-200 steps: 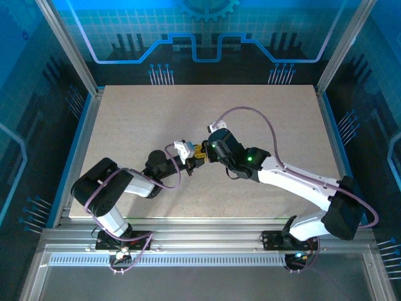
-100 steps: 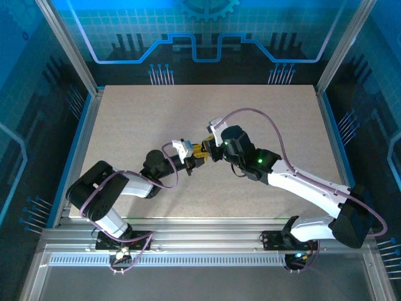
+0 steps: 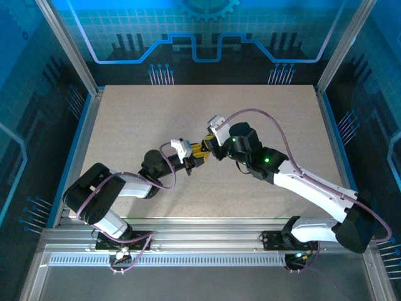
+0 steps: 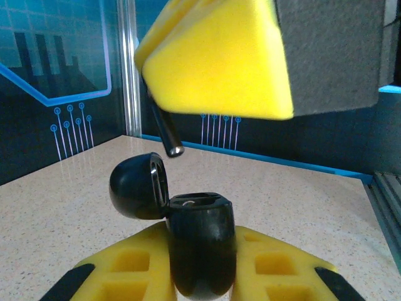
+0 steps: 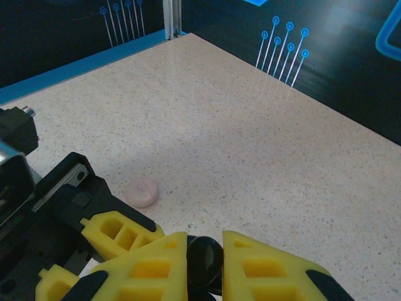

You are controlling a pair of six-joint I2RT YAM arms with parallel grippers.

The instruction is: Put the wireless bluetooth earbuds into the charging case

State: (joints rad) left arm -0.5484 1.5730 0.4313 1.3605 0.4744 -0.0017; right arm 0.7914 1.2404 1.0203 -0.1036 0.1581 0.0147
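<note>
Mid-table handoff: the left gripper is clamped around an open black charging case, holding it upright above the speckled table with its lid swung back to the left. The right gripper, meeting it at the centre of the table, is pinched on a black earbud. From the left wrist camera the bud's stem hangs down just above and slightly left of the case mouth, apart from it and tilted rather than plumb. A pale pink round piece, likely a closed case, lies on the table nearby. The step in hand appears to be seating this bud in its well. To do it cleanly, the right arm would need to shift the stem tip over the open cavity, straighten it to match the well's axis, and descend slowly while the left arm holds the case motionless. The raised lid sits close to the stem's path and could be knocked. The pinch should let go only once the bud is seated. Which well suits this bud cannot be told from here.
</note>
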